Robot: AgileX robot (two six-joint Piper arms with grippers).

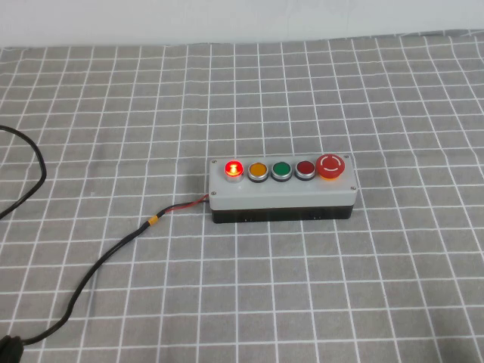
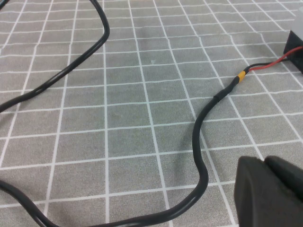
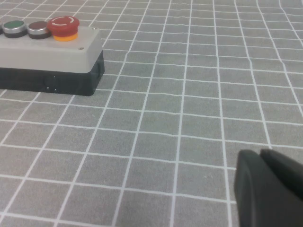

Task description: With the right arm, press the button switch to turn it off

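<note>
High view gives you the whole tabletop [image 1: 363,287], covered in a grey cloth with a white grid, and the left pincer's tip just shows in its near left corner. The next largest thing is the box [image 1: 281,193], grey on top with a black base, lying near the middle with five buttons in a row. A black cable [image 1: 98,265] runs from the box's left end toward the robot's left and off the near edge; you can see red wire and a yellow band where it nears the box.

In the left wrist view, the left pincer [image 2: 270,191] shows only as a dark block at the frame's edge, low over the cloth. The cable [image 2: 203,156] loops just beside it, and the box corner [image 2: 296,45] lies well beyond it. You cannot tell how its fingers stand.

In the right wrist view, the right pincer [image 3: 267,189] is again just a dark block at the edge, low over bare cloth. The box [image 3: 52,61] sits well apart from it, ahead and across the frame, showing only its mushroom end. You cannot tell its finger state either.

The switch [image 1: 234,169] is the leftmost button, at the cable end of the box, farthest from the right pincer. It glows bright red on its silver collar. Nothing touches it.
</note>
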